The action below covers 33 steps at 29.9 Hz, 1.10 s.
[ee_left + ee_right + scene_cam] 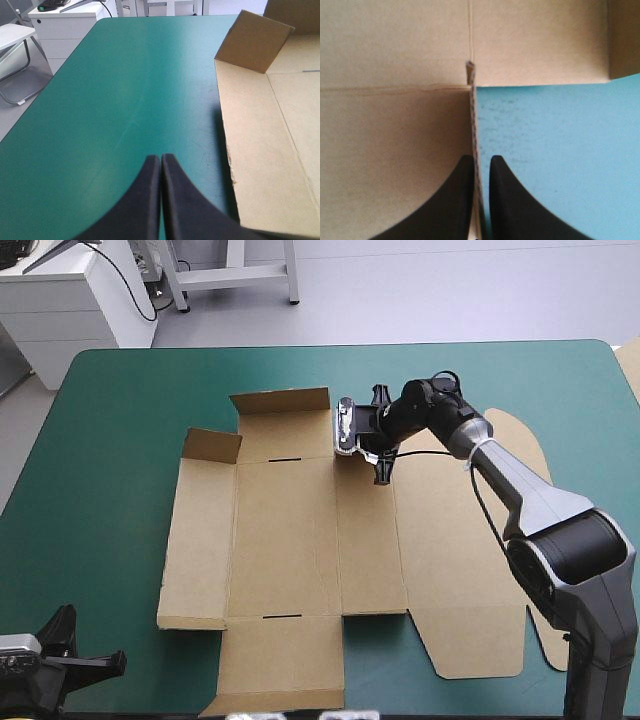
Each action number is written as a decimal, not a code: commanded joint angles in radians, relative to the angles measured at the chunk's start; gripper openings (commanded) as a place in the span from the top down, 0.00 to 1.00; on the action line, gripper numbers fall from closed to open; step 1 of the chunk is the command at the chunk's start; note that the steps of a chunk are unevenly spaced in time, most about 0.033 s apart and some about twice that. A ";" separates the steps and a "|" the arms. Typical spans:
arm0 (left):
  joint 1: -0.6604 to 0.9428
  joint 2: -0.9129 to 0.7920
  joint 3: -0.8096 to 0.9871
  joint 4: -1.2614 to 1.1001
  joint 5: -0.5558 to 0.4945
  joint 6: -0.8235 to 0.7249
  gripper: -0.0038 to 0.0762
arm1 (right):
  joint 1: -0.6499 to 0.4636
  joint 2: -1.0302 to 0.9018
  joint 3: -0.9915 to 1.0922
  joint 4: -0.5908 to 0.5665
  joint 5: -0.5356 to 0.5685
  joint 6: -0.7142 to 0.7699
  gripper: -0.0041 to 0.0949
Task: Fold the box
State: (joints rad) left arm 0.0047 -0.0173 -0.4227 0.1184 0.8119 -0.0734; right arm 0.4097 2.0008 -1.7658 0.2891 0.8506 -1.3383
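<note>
So, box: flat cut sheet of brown board, the box (300,540), lies spread over the middle of the table's teal-green cover (110,440), mostly flat.
Raised parts: the small corner flap (212,444) at the far left stands up. The far panel (282,412) beside it looks tilted up too, but from above you can't tell how far.
Right gripper: the right gripper (477,161) sits at the far panel's right edge. Its black fingers are nearly together around a thin board edge running edge-on between them, but it is not gripping the box.
Contact: you can't make out the pads on the board. The edge is only a thin line in the right wrist view.
Left gripper: the left gripper (160,158) is over bare cover at the near left corner, fingers closed tip to tip, nothing held. The box's left edge is just beside it.
Hidden: the right arm (520,500) lies across the box's right side and covers part of the panel with the rounded tabs.
Cut off: the near flap (285,660) runs out of the high view at the near edge. In the left wrist view you only get the box's left strip, the corner flap and parts of the middle and far panels.
Unclear: tan sliver (630,365) at the table's far right edge, cropped. You can't tell what it is.
</note>
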 commanded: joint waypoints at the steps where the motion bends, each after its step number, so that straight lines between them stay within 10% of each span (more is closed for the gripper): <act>1: -0.008 -0.007 -0.023 0.003 -0.071 -0.005 0.96 | -0.001 -0.056 -0.037 0.034 -0.031 0.053 0.64; 6: -0.008 -0.007 -0.023 0.003 -0.072 -0.005 0.96 | -0.001 -0.056 -0.037 0.036 -0.033 0.053 0.30; 10: -0.008 -0.007 -0.023 0.003 -0.072 -0.005 0.96 | -0.001 -0.064 -0.039 0.005 -0.025 0.161 0.27; 16: -0.008 -0.007 -0.023 0.000 -0.074 -0.005 0.96 | -0.001 -0.107 -0.083 -0.182 0.031 0.632 0.50; 20: -0.008 -0.007 -0.023 -0.017 -0.089 -0.005 0.96 | -0.003 -0.149 -0.100 -0.330 0.093 0.838 0.95; 33: -0.008 0.286 -0.200 0.033 -0.014 -0.011 0.96 | -0.041 -0.220 -0.095 -0.503 0.320 1.286 0.98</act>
State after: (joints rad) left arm 0.0047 0.1508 -0.5439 0.1205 0.8206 -0.0757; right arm 0.3873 1.8532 -1.8341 -0.1902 1.1488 -0.0997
